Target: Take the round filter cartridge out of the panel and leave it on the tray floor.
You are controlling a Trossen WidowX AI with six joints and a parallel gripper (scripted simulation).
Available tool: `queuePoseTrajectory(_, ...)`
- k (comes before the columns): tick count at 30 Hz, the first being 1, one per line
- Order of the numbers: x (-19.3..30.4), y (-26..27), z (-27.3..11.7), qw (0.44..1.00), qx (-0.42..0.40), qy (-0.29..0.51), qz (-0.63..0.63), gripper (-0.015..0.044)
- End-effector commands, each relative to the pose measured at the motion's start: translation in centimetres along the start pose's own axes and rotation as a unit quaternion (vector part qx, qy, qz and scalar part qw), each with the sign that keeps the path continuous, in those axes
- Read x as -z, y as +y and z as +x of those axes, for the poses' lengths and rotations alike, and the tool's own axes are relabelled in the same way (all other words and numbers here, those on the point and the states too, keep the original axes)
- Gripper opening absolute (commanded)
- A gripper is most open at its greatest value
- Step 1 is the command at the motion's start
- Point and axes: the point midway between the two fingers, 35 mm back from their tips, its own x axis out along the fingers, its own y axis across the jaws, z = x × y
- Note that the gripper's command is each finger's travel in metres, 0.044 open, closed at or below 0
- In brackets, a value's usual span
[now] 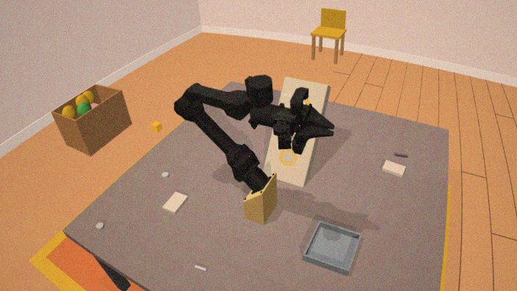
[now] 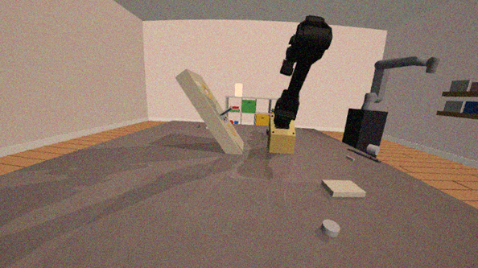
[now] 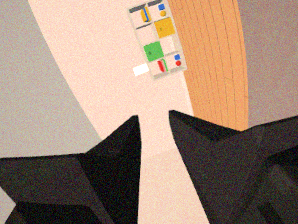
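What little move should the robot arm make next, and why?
Probably swing the claw back and turn its tips down toward the round part in the upright panel. The tips now point off past the panel's side, with a narrow gap and nothing between them, and the tray holds no part yet.
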Motion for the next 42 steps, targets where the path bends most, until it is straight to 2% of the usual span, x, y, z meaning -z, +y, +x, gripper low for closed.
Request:
queuePoseTrajectory(1, 5.6, -2.3, 0.0, 0.991, 0.036, 0.096, -0.085, 0.0103)
queuePoseTrajectory(6, 13.2, -6.2, -1.6, 0.947, 0.076, 0.238, -0.203, 0.0103)
queuePoseTrajectory(11, 19.5, -10.7, -4.7, 0.870, 0.104, 0.375, -0.302, 0.0103)
queuePoseTrajectory(17, 25.3, -16.9, -10.8, 0.731, 0.124, 0.542, -0.395, 0.0103)
queuePoseTrajectory(22, 27.7, -21.5, -16.7, 0.599, 0.131, 0.660, -0.435, 0.0103)
queuePoseTrajectory(24, 27.9, -22.1, -17.5, 0.580, 0.131, 0.675, -0.437, 0.0103)
queuePoseTrajectory(42, 28.9, -23.2, -17.2, 0.579, 0.132, 0.673, -0.440, 0.0103)
